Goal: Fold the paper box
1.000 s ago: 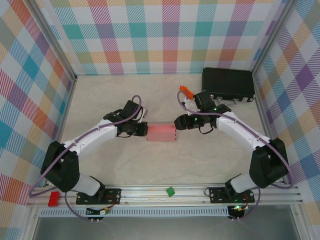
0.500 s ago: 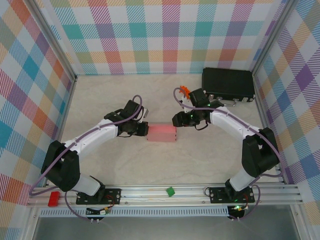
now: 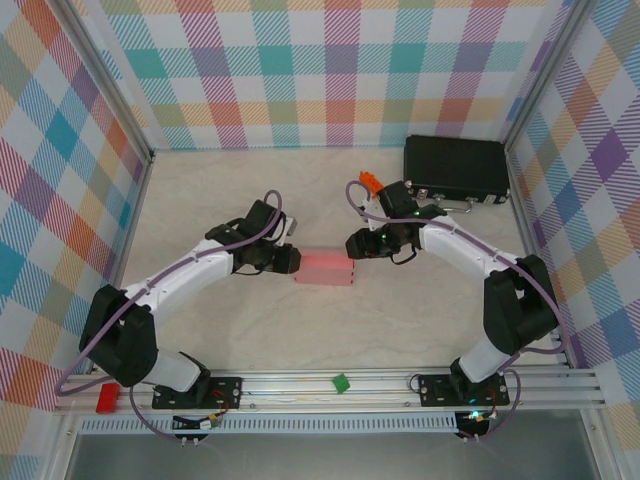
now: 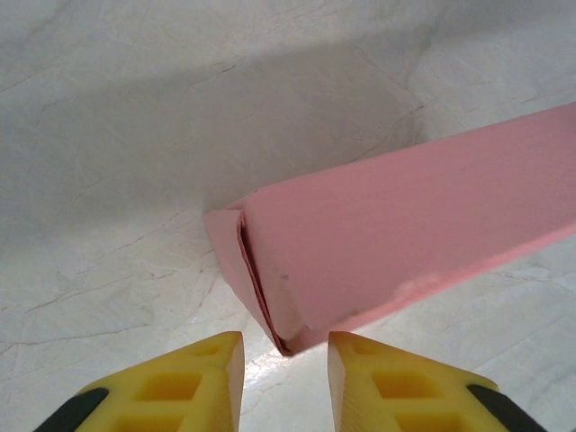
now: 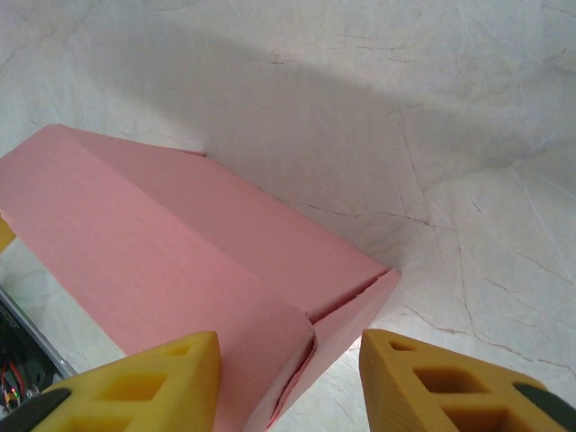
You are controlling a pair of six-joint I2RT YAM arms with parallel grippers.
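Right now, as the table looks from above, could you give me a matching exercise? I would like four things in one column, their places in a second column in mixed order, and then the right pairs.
Things
1. paper box
2. black case
3. green piece
4. red block

Places
A. at the left end of the metal rail along the near edge
B. in the far right corner of the table
C. in the middle of the table
D. about midway along the metal rail

Pairs: 1-C, 2-B, 3-D, 4-A
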